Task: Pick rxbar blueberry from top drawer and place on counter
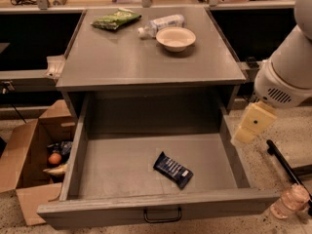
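Note:
The rxbar blueberry [172,169], a dark navy wrapper with pale lettering, lies flat and slanted on the floor of the open top drawer [146,207], right of centre near the front. The drawer is pulled fully out, and its dark handle [162,215] shows on the front panel. The grey counter [131,57] is above it. My gripper [246,130], a cream-coloured piece under the white arm [287,72], hangs just outside the drawer's right wall, above and to the right of the bar, and is not touching it.
On the counter's far part lie a green snack bag [116,19], a water bottle on its side [161,23] and a pale bowl [176,38]. A brown cardboard box [29,155] with fruit stands on the floor at left. A plastic bottle [290,201] and a black rod [285,165] are at right.

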You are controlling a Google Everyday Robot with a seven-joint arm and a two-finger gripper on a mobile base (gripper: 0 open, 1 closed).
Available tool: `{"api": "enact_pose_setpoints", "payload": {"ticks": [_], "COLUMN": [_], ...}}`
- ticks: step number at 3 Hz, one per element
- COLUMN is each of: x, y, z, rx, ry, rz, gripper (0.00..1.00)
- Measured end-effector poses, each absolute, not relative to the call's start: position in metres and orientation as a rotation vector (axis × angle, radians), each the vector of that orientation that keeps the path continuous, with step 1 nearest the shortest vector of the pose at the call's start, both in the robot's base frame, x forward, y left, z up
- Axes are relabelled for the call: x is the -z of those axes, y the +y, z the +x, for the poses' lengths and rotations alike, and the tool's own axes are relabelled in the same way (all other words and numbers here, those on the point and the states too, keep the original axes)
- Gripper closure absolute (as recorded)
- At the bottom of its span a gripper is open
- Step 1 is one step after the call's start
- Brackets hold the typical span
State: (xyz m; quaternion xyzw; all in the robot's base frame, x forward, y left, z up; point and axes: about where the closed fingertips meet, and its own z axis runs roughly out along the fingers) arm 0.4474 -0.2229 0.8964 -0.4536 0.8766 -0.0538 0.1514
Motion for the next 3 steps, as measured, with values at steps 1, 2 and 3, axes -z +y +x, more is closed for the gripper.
{"api": "enact_pose_setpoints", "payload": {"ticks": [1,2,3], "x": [-0.896,-0.891,-0.877], "y": [-0.223,-0.220,-0.210], "z": [0.447,0.450,0.462], "rx": [0.154,0.155,0.153], "ry": [2.517,2.532,2.552], "rz": [-1.302,-1.267,-1.152], "gripper": [0.00,0.00,0.00]}}
